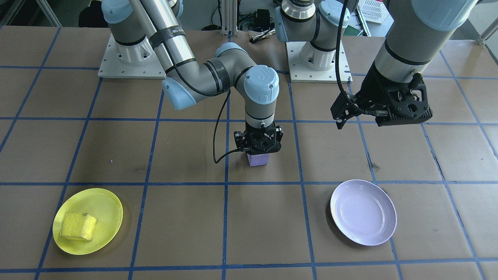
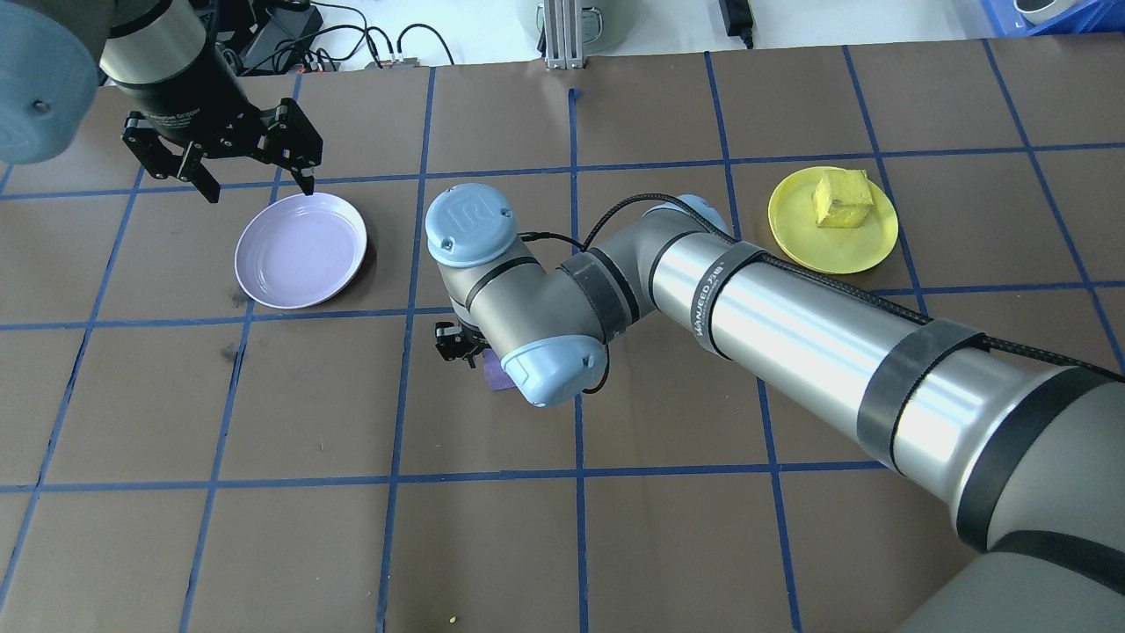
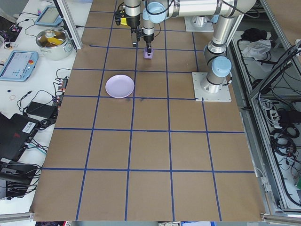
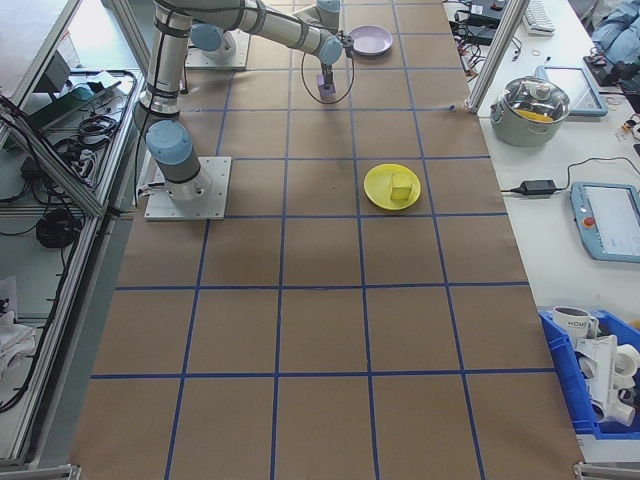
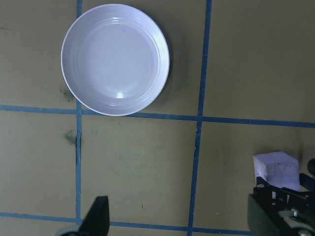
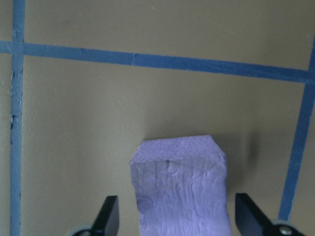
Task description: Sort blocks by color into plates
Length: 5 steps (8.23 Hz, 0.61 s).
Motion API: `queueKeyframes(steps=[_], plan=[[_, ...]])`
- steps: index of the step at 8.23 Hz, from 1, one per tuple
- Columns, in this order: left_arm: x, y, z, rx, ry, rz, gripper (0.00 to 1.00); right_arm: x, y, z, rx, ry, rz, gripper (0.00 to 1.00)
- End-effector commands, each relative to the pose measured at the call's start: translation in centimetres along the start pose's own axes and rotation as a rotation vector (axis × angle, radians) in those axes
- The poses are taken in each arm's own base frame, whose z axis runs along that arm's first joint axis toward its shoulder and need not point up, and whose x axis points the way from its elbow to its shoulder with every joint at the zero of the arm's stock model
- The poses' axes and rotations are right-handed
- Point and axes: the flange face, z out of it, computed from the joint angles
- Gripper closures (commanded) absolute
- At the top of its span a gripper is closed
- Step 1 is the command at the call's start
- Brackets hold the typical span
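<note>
With its fingers spread on both sides of the purple block (image 6: 179, 189), the right gripper (image 6: 179, 219) hovers low over the table, while the left gripper (image 2: 255, 180) waits open high up, well away from the lavender plate (image 2: 301, 251), and the yellow block (image 2: 842, 200) lies far from that plate.

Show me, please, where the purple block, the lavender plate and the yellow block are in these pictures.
purple block (image 6: 179, 189), right wrist view, on its top face.
lavender plate (image 5: 115, 59), left wrist view, on its bare centre.
yellow block (image 1: 78, 226), front-facing view, on its top face, inside the yellow plate (image 1: 105, 202).
</note>
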Motion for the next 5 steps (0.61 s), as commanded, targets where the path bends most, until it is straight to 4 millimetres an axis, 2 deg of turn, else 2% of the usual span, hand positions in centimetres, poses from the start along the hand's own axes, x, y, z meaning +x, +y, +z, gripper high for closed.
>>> queueKeyframes(steps=[1,2,3,4,5], plan=[[0.1,-0.2,0.5,-0.015,0.009,-0.003,0.0,2.1,-1.5,-4.1,0.06,-0.023,0.03,0.0],[0.4,-0.2,0.9,-0.022,0.011,-0.012,0.0,4.9,-2.4,-6.9,0.07,-0.023,0.064,0.0],[1.0,-0.6,2.8,-0.06,0.017,-0.036,0.0,8.9,-3.4,-9.9,0.051,-0.021,0.076,0.0],[2.1,-0.1,4.5,-0.09,0.061,-0.129,0.0,12.9,-3.9,-13.1,0.053,-0.02,0.117,0.0],[4.3,0.8,5.5,-0.119,0.085,-0.181,0.0,17.6,-4.0,-15.2,0.013,0.003,0.166,0.0]])
